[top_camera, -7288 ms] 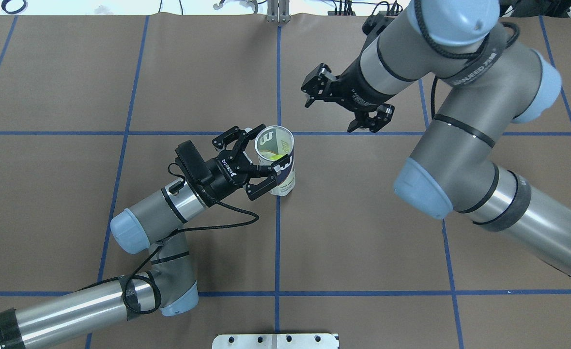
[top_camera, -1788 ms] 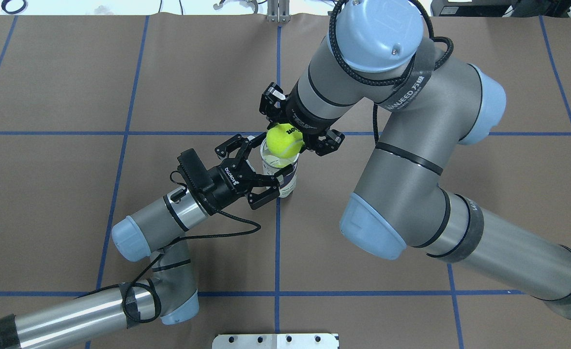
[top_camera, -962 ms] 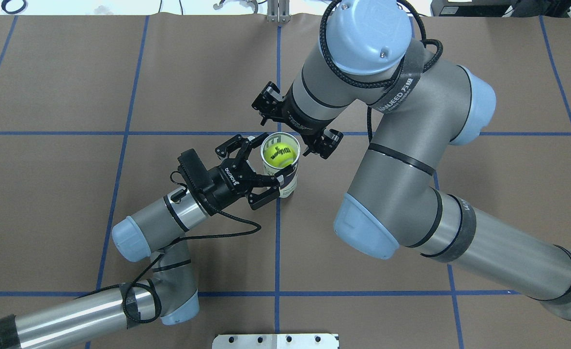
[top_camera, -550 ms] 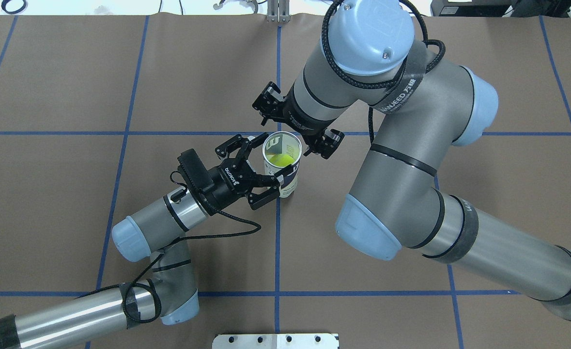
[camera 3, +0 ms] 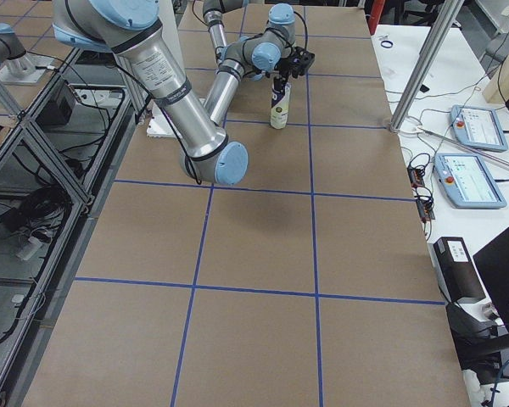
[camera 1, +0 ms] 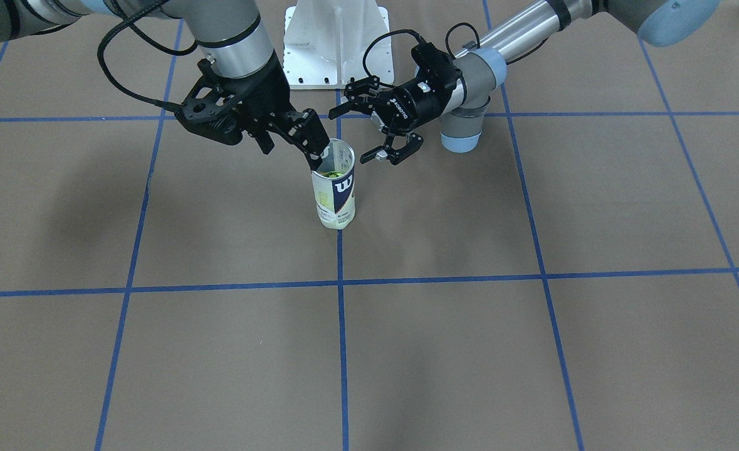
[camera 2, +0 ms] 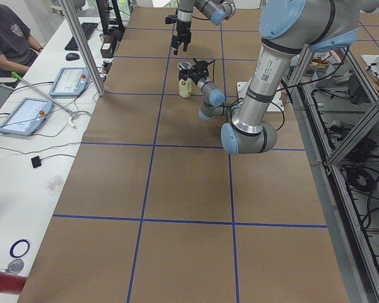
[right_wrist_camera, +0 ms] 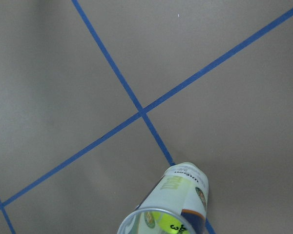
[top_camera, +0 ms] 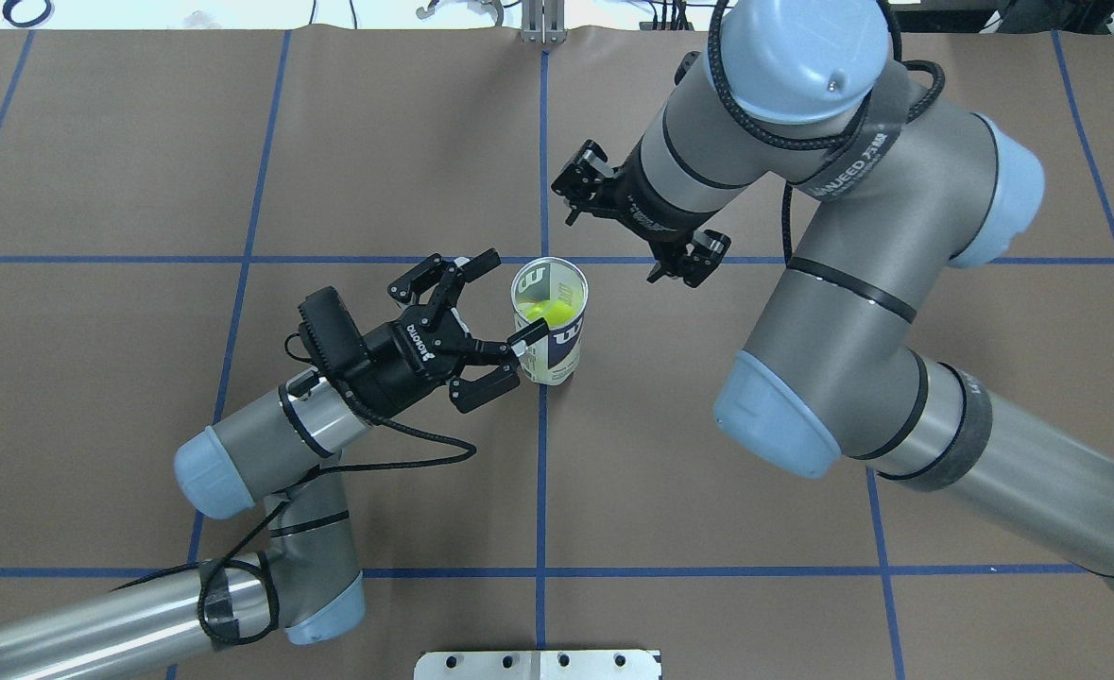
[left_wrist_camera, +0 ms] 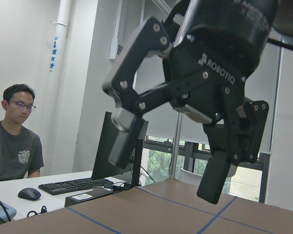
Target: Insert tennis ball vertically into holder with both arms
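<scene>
The holder (top_camera: 557, 342), a clear can with a navy and white "W" label, stands upright on the brown table near a blue tape crossing. A yellow-green tennis ball (top_camera: 545, 310) lies inside it. The holder also shows in the front view (camera 1: 336, 197) and the right wrist view (right_wrist_camera: 183, 192). My left gripper (top_camera: 509, 295) is open and empty just left of the holder, its lower fingertip close to the rim. My right gripper (top_camera: 630, 234) is open and empty, raised behind and to the right of the holder. In the left wrist view the fingers (left_wrist_camera: 124, 141) hold nothing.
The white metal pedestal base (camera 1: 338, 37) stands at the robot's side of the table. Blue tape lines grid the brown table (top_camera: 141, 142). An operator (left_wrist_camera: 17, 139) sits at a side desk with tablets (camera 2: 25, 113) beyond the table's left end.
The ball dropped from my right gripper into the holder. Since then my left gripper has let go of the holder and drawn back left, and my right gripper has moved up and away to the right.
</scene>
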Controlling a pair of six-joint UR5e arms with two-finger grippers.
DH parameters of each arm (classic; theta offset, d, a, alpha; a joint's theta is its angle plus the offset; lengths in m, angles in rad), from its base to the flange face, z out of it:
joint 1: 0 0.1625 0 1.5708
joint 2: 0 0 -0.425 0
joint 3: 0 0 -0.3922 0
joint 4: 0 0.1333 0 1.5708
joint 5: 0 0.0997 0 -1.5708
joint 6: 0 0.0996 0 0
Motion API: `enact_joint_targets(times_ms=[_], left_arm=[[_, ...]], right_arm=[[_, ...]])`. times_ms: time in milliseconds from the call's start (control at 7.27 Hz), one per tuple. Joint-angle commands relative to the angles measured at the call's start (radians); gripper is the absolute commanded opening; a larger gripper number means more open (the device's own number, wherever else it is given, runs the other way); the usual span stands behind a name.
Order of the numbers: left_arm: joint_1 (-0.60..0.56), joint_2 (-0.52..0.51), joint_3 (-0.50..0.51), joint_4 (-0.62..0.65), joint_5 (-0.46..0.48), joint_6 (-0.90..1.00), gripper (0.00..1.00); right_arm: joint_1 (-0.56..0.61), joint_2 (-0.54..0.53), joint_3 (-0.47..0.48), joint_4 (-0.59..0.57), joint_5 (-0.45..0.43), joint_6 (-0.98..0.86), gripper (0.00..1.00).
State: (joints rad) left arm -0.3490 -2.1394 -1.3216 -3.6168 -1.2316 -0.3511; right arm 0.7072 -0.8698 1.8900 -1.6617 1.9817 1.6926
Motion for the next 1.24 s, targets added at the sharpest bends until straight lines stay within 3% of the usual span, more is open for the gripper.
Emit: enact_joint_targets(times_ms=[0, 275, 550, 962, 1100], left_arm=[[-0.028, 0.125, -0.099, -0.006, 0.051, 0.0, 0.98], [-0.088, 0.159, -0.058, -0.007, 0.167, -0.003, 0.89], [-0.219, 0.179, 0.063, 0.065, 0.17, -0.137, 0.98], [-0.427, 0.191, 0.065, 0.503, 0.156, -0.268, 0.99], [-0.494, 0.179, 0.044, 0.638, 0.062, -0.399, 0.99]], right_arm=[[0.064, -0.105, 0.017, 0.005, 0.009, -0.152, 0.99], [0.145, -0.214, 0.011, 0.005, 0.014, -0.371, 0.99], [0.243, -0.323, -0.006, 0.005, 0.015, -0.593, 0.99], [0.342, -0.39, -0.061, 0.04, 0.022, -0.758, 0.99], [0.363, -0.418, -0.107, 0.13, 0.043, -0.765, 0.99]])
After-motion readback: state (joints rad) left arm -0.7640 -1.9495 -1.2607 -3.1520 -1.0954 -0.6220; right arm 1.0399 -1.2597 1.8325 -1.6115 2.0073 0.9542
